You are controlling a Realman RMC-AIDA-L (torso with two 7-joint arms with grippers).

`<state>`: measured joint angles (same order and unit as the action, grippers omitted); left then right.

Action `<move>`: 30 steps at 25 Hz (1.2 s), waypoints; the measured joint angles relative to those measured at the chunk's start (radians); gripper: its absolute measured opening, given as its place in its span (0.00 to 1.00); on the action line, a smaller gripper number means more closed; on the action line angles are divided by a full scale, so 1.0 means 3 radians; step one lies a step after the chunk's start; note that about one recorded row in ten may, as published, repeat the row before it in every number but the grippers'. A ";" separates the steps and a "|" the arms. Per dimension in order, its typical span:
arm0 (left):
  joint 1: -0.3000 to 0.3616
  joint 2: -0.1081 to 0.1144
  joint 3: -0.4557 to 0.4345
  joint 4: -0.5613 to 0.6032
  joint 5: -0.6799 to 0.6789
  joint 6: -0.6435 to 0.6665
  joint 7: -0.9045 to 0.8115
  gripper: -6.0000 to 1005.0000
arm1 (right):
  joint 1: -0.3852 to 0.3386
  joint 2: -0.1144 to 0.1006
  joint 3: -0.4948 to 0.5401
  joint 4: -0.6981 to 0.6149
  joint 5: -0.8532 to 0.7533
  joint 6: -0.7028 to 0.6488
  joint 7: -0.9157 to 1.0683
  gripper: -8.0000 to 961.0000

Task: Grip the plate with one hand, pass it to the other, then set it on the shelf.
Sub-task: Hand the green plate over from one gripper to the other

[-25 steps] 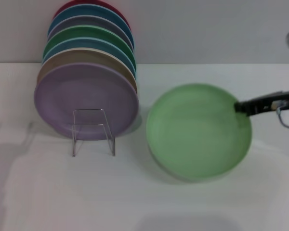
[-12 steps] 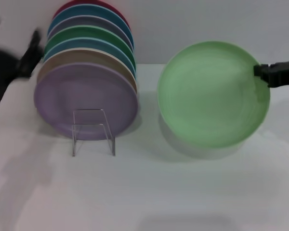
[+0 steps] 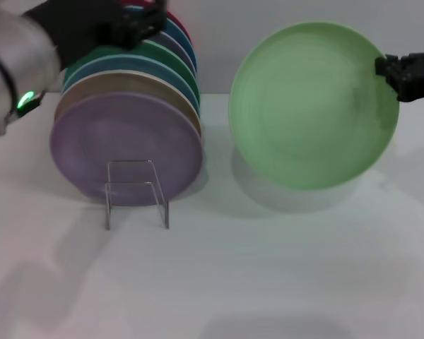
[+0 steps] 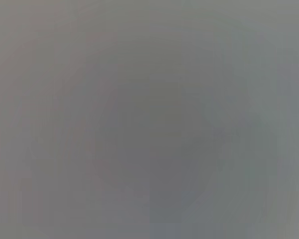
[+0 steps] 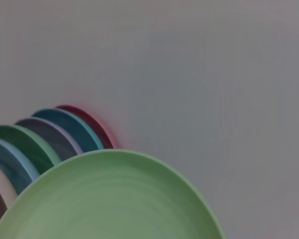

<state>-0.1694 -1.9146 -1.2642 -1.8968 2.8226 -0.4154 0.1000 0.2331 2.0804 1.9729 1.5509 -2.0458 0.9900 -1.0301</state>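
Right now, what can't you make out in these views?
- Left gripper: head view, blurred, fingers unreadable.
- Left wrist view: featureless grey, nothing identifiable.
- Right gripper on the plate: arm cut off by the frame edge.
- Rack: rear hidden behind the lavender plate.

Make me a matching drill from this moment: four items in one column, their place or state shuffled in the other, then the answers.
Items:
1. round pale mint-green plastic plate
2. round lavender plate
3. left end effector
4. small wire plate rack

Places or states:
A. above the rear racked plates
B. frontmost in the stack
C. lifted, gripped at its rim by the right end effector
D. on the white table, before the stack

Pairs: 1-C, 2-B, 3-A, 4-D
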 joint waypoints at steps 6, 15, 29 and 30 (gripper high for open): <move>-0.0373 -0.0367 -0.0800 -0.0184 -0.1455 -0.1280 0.1274 0.71 | -0.0032 -0.0003 -0.0007 0.0034 0.0224 -0.0029 -0.0265 0.05; -0.0495 -0.0497 -0.1087 0.0168 -0.2105 -0.1599 0.1858 0.70 | -0.0077 0.0000 -0.0160 0.0150 0.0480 0.0055 -0.0428 0.06; -0.0525 -0.0503 -0.1039 0.0535 -0.2118 -0.1603 0.1966 0.69 | -0.0003 -0.0005 -0.0501 0.0141 0.0515 0.0056 -0.0513 0.07; -0.0523 -0.0503 -0.1038 0.0543 -0.2118 -0.1604 0.1966 0.69 | -0.0001 -0.0006 -0.0510 0.0141 0.0515 0.0057 -0.0513 0.07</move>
<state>-0.3264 -2.0655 -1.5758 -1.7339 2.1871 -0.8968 0.6897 0.2328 2.0787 1.8198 1.5934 -1.8913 1.0071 -1.1842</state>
